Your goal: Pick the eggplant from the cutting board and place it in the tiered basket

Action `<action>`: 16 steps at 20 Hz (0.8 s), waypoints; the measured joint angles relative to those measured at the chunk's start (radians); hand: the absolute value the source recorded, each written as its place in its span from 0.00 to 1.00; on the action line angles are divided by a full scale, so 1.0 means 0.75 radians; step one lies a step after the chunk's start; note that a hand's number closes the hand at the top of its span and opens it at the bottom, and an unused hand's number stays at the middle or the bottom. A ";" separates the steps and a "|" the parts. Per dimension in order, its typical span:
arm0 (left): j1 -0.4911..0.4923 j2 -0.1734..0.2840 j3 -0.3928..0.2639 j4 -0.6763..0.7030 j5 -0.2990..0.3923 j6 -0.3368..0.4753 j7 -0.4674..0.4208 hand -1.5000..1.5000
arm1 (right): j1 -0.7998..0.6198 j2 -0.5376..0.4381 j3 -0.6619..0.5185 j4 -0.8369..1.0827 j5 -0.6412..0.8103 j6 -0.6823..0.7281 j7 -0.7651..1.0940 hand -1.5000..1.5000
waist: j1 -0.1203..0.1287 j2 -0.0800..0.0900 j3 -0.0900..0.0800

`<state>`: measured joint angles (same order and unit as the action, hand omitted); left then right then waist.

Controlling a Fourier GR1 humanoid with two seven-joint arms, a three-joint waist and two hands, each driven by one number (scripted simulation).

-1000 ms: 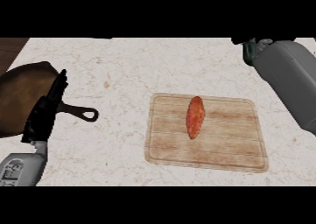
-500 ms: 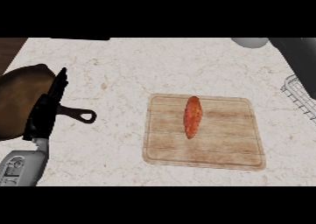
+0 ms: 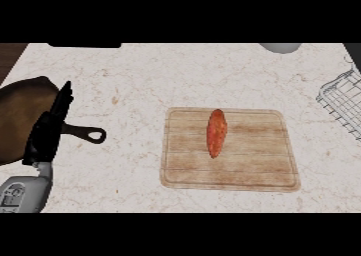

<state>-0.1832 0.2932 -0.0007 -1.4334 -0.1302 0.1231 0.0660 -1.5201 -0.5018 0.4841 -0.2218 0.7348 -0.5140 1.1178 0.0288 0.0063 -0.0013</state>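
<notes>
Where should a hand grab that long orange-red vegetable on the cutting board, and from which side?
Probably around its middle, the widest part, coming straight down from above. The vegetable lies flat and alone on the cutting board, its long axis running toward and away from the robot and both ends tapering, so fingers and thumb would close across it from left and right. The wire basket sits to the right.

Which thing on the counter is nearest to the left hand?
The dark frying pan: the left hand shows over it, while the cutting board lies apart.
</notes>
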 measured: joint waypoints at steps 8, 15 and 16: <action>0.010 -0.006 0.009 0.001 -0.010 -0.001 -0.014 0.50 | 0.013 -0.076 0.019 0.155 0.070 0.070 -0.054 1.00 | -0.006 0.002 0.001; 0.028 0.003 0.023 -0.018 -0.016 -0.004 -0.005 0.50 | 0.063 -0.166 0.075 0.265 0.144 0.185 -0.084 1.00 | -0.019 -0.004 0.001; 0.028 0.005 0.025 -0.031 -0.012 -0.009 0.008 0.50 | 0.067 -0.173 0.075 0.268 0.148 0.199 -0.087 1.00 | -0.020 -0.005 0.001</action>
<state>-0.1621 0.2969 0.0184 -1.4565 -0.1396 0.1160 0.0723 -1.4698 -0.6316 0.5405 -0.0207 0.8456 -0.3647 1.0529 0.0138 0.0023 -0.0005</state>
